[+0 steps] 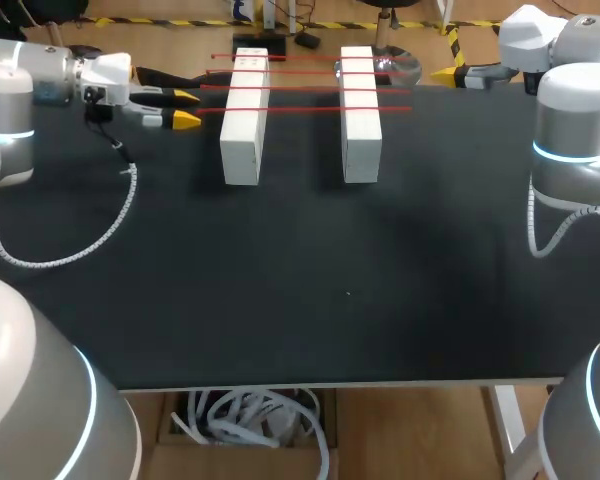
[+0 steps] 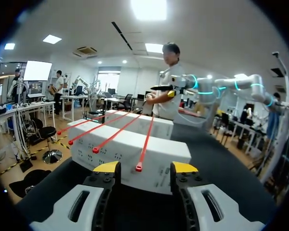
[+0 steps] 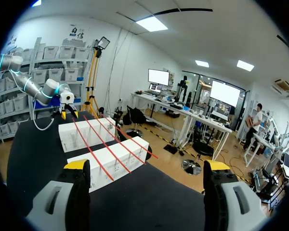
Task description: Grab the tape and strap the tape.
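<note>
The left gripper (image 1: 185, 108) stood open about the end of the nearest tape (image 1: 300, 108) — the right gripper (image 3: 147, 165) gaped wide — so a skewed pinch risked missing it.

- Bright, even light falls from ceiling panels (image 2: 149, 8) (blown out to plain white in the left wrist view).
- The black table (image 1: 380, 300) swallows the light, so shadows on it are faint and soft.
- The white boxes (image 1: 242, 130) glare on top, and the red tape (image 1: 310, 88) stands out vividly.
- There is a soft sheen on the right arm (image 1: 575, 100), and its blue ring glows.
- Both wrist views darken toward the rim.
</note>
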{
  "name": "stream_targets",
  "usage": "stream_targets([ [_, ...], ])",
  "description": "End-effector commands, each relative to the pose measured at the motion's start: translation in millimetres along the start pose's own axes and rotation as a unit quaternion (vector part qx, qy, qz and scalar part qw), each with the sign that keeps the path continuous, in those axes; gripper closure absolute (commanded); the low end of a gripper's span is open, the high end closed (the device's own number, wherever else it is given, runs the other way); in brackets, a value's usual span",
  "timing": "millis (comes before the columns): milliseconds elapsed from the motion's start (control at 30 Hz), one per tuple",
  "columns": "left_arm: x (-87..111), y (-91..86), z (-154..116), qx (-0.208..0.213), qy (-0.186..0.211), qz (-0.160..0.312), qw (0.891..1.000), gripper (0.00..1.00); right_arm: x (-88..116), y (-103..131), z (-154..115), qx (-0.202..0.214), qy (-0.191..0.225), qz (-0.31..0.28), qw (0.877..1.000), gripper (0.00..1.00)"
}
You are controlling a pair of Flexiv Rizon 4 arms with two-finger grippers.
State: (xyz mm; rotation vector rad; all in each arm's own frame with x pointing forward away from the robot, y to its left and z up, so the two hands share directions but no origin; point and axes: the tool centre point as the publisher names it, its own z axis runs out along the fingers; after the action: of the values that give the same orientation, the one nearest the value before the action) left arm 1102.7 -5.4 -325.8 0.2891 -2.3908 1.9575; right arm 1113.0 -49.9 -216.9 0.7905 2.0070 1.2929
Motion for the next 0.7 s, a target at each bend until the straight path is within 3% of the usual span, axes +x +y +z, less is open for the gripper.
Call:
stream_targets([
  [33,-3.6,3.0,-1.0,0.005,0.006,0.001,1.0,0.56,-0.2,0.1,0.1,0.001,0.0,0.0,1.0,0.0],
  [700,-2.0,4.8,-1.0,0.011,0.007,0.004,1.0,0.64,-0.2,0.1,0.1,0.001,0.0,0.0,1.0,0.0],
])
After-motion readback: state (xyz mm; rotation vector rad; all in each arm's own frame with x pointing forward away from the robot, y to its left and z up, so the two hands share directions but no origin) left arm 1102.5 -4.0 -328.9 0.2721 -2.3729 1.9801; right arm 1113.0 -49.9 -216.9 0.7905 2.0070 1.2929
